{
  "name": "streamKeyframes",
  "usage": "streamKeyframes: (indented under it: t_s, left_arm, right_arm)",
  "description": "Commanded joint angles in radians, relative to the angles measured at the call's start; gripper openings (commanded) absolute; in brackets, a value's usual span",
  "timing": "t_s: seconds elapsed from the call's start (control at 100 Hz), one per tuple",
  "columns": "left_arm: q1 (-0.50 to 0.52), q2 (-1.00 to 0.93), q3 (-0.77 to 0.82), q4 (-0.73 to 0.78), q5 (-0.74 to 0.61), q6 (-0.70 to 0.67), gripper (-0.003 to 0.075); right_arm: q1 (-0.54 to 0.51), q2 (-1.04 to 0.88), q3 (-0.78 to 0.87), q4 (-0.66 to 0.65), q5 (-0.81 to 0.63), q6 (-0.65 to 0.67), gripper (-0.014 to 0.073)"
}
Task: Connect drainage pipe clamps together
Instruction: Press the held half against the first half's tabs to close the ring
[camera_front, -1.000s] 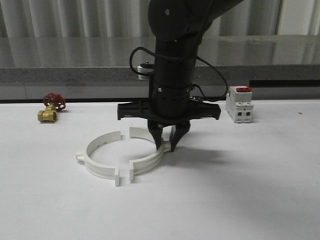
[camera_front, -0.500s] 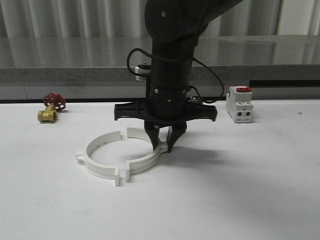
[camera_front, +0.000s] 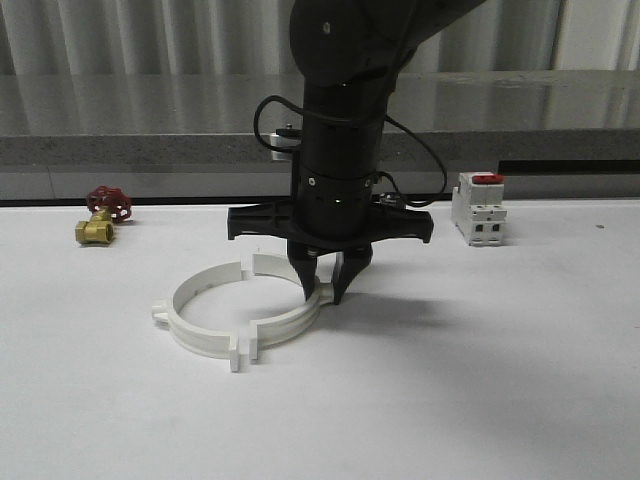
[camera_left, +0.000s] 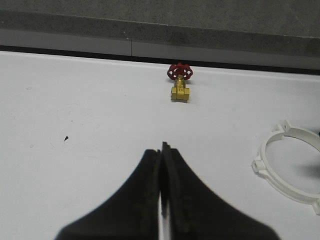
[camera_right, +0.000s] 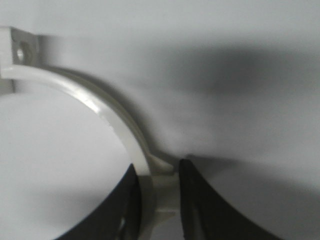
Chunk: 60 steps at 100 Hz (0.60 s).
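Two white half-ring drainage pipe clamps lie on the white table facing each other. The left half lies free. My right gripper points straight down and is shut on the rim of the right half. In the right wrist view its fingers straddle the white band at its middle lug. The end tabs of the halves stand close with a narrow gap at front and back. My left gripper is shut on nothing, above bare table, with the left half off to one side.
A brass valve with a red handwheel sits at the far left of the table. A white switch with a red top stands at the back right. A grey ledge runs along the table's far edge.
My right gripper has slid slightly left with the right half, narrowing the gap between the two halves. The left half and the left gripper have not moved.
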Motion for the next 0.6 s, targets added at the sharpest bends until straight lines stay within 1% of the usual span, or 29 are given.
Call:
streamKeyframes:
  t_s: [0.0, 0.59]
  left_arm:
    - [0.003, 0.003, -0.029, -0.004, -0.076, -0.002, -0.0021]
    - [0.003, 0.003, -0.029, -0.004, -0.076, -0.002, -0.0021]
  right_arm:
    - [0.005, -0.044, -0.027, 0.007, -0.009, 0.000, 0.0027]
    - [0.005, -0.044, -0.027, 0.040, -0.008, -0.001, 0.0028]
